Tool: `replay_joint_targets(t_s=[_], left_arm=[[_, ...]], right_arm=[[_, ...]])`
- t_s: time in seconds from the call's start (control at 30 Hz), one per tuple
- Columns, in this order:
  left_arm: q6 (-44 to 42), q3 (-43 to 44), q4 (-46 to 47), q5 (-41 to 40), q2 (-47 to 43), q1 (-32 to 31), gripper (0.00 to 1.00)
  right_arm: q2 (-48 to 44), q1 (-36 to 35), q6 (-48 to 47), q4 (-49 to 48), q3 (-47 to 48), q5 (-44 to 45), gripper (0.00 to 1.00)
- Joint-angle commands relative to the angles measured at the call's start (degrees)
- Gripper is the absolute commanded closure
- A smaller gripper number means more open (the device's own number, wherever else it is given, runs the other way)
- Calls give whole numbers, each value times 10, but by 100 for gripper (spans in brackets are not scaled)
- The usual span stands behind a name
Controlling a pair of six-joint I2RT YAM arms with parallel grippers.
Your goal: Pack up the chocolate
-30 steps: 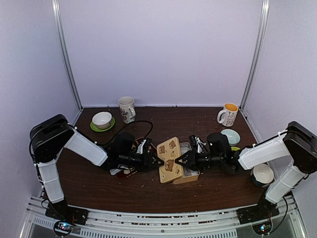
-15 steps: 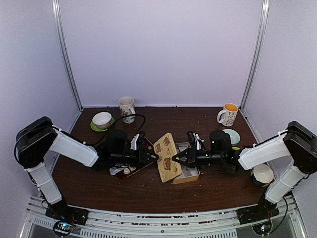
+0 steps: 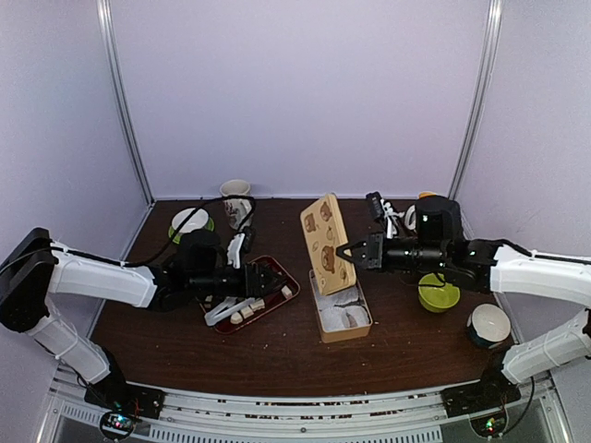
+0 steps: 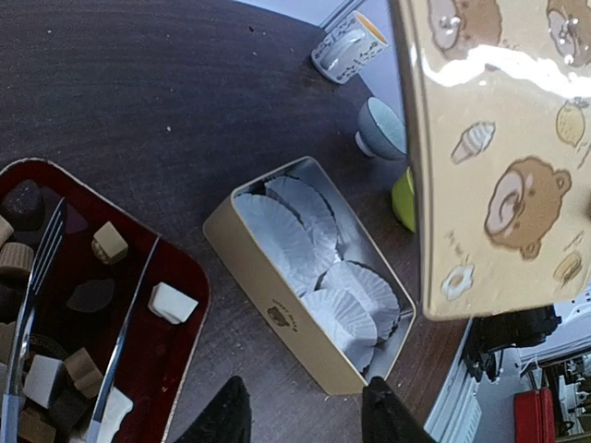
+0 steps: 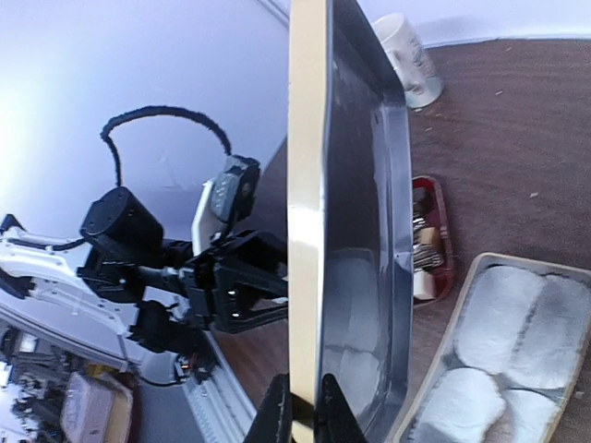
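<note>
The chocolate (image 3: 259, 302) lies as small brown and white pieces on a dark red tray (image 3: 277, 274), with silver tongs (image 3: 220, 312) among them. In the left wrist view a brown piece (image 4: 110, 242) and a white piece (image 4: 173, 303) lie on the tray (image 4: 189, 277) next to the tongs (image 4: 32, 286). A cream tin box (image 3: 342, 314) stands open, lined with white paper cups (image 4: 309, 268). My right gripper (image 3: 355, 253) is shut on the box's bear-printed lid (image 3: 327, 242) and holds it on edge above the box; the lid also shows in the right wrist view (image 5: 309, 185). My left gripper (image 3: 268, 280) is open and empty over the tray's right end.
A white bowl on a green saucer (image 3: 189, 221) and a mug (image 3: 237, 198) stand at the back left. A green bowl (image 3: 437, 293) and a white bowl (image 3: 488, 323) are at the right. The left wrist view shows a mug (image 4: 346, 46) and a blue-grey bowl (image 4: 381, 129) beyond the box.
My right gripper has lifted the lid off the box and raised it on edge toward the back. My left gripper has let go of the lid and drawn back left over the tray.
</note>
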State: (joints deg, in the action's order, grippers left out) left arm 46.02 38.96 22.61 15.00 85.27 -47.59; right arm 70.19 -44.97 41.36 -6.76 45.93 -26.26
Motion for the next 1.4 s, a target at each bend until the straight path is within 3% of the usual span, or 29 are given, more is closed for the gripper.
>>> replay_joint_targets(t_s=[0.0, 0.23, 0.6, 1.03, 1.17, 1.37], left_arm=[[-36, 19, -27, -19, -5, -3, 56], [-45, 31, -62, -40, -7, -3, 55], [-30, 24, -97, -76, -12, -3, 55], [-21, 10, -84, -82, -15, -2, 54], [-21, 9, -85, -80, -11, -2, 53], [-16, 11, -82, -70, 1, -1, 52]], right_arm=[[-40, 0, -153, 254, 45, 174, 100], [-7, -49, -238, 350, 66, 327, 100], [179, -181, -252, 412, 138, 518, 100], [238, -223, -235, 332, 136, 422, 89], [236, -222, -249, 319, 136, 391, 79], [233, -222, -244, 315, 141, 369, 78]])
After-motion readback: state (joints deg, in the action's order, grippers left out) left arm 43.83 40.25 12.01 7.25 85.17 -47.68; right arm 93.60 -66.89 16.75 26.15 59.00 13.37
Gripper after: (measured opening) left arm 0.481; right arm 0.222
